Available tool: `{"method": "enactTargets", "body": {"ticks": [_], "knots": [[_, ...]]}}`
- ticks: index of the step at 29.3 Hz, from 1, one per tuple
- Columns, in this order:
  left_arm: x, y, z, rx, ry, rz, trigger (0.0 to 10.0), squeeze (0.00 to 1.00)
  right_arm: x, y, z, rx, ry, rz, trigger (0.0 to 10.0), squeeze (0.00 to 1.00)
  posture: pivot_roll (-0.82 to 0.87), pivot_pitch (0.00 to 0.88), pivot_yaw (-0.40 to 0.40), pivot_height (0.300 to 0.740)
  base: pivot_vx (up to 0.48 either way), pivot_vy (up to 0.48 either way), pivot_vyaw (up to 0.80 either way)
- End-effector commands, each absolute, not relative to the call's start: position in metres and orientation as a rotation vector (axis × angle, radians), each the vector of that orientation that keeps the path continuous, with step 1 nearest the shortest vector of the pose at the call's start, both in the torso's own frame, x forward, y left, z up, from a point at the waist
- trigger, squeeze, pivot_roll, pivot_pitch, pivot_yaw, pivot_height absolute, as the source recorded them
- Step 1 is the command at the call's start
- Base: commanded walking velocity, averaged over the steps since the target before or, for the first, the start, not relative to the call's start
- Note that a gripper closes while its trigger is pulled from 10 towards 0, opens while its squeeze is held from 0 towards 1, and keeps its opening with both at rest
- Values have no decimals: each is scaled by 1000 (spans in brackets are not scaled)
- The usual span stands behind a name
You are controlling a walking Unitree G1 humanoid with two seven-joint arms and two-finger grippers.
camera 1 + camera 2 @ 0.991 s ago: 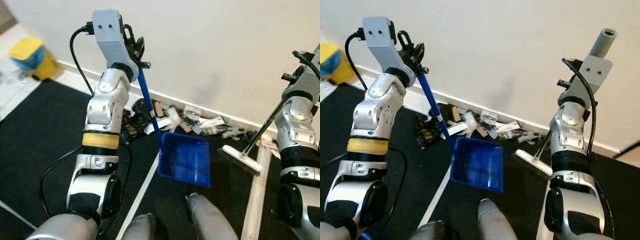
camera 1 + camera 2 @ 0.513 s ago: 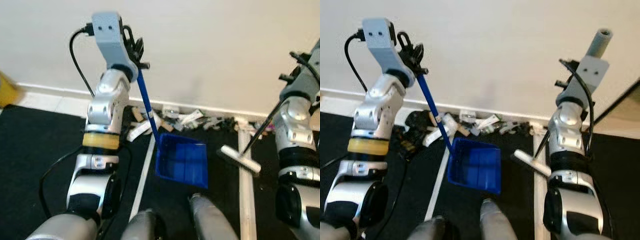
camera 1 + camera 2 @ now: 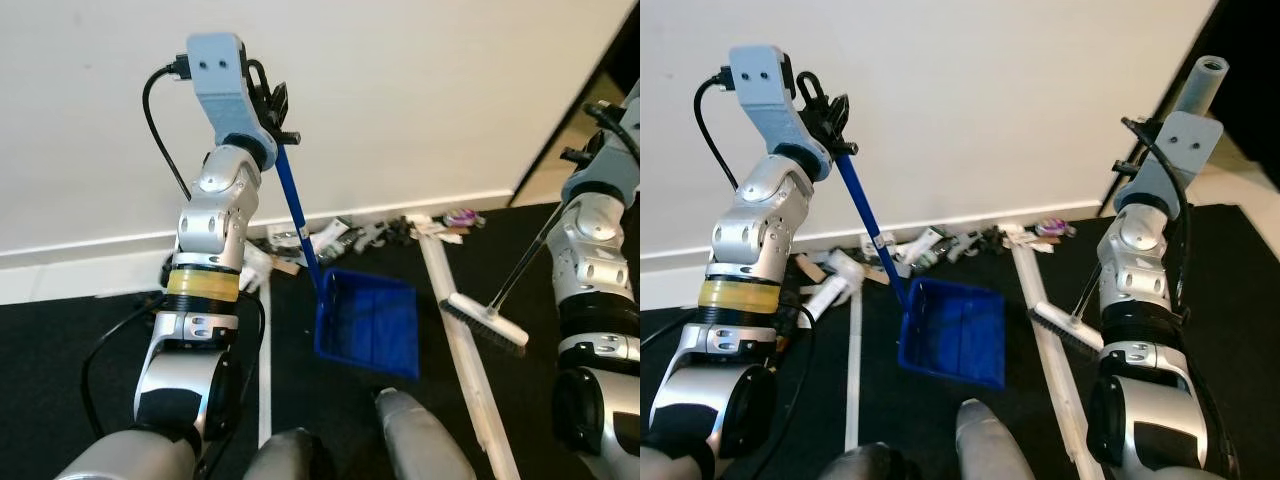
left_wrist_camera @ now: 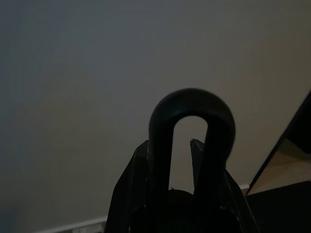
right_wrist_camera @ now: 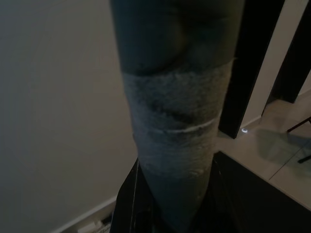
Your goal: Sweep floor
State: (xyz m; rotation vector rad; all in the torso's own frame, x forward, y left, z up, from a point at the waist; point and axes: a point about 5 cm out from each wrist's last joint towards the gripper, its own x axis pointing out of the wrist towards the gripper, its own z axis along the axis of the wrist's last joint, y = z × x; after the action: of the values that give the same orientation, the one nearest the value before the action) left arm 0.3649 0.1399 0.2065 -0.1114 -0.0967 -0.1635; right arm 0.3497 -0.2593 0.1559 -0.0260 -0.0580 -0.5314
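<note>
My left gripper (image 3: 275, 105) is raised high near the wall, shut on the top of a long blue handle (image 3: 298, 215). From that handle hangs a blue dustpan (image 3: 370, 320), its pan just above the black mat. The handle's black loop (image 4: 192, 126) pokes out between the fingers in the left wrist view. On the right, my right gripper (image 3: 1137, 152) is shut on a broom's grey handle (image 5: 175, 121). The broom head (image 3: 1065, 328) rests by a white slat. A pile of litter (image 3: 345, 237) lies along the baseboard behind the dustpan.
A white wooden slat (image 3: 465, 330) runs across the black mat (image 3: 60, 340) from the wall toward me. A white line (image 3: 265, 360) crosses the mat on the left. A dark doorway (image 3: 1250, 90) opens at the far right. My legs (image 3: 420, 440) show at the bottom.
The whole view has swung to the right: the yellow bin has left the picture and a doorway has come in. Both arms keep the same pose, still holding dustpan and broom.
</note>
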Motion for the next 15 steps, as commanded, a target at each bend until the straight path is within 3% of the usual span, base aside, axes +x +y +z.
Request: {"method": "enactTargets", "body": {"ticks": [1,6,15], "knots": [[363,158,194,-60,-74,-92,10000,0,354,-243,154,-28,-61,-454,10000,0,-57,32,59,740,0,0,0],[353,181,162,-59,-37,13,10000,0,356,-211,128,-43,5,-305,10000,0,-39,32,41,740,0,0,0],[341,197,124,-54,-45,129,10000,0,357,-185,118,-33,19,-220,10000,0,-28,36,20,740,0,0,0]]}}
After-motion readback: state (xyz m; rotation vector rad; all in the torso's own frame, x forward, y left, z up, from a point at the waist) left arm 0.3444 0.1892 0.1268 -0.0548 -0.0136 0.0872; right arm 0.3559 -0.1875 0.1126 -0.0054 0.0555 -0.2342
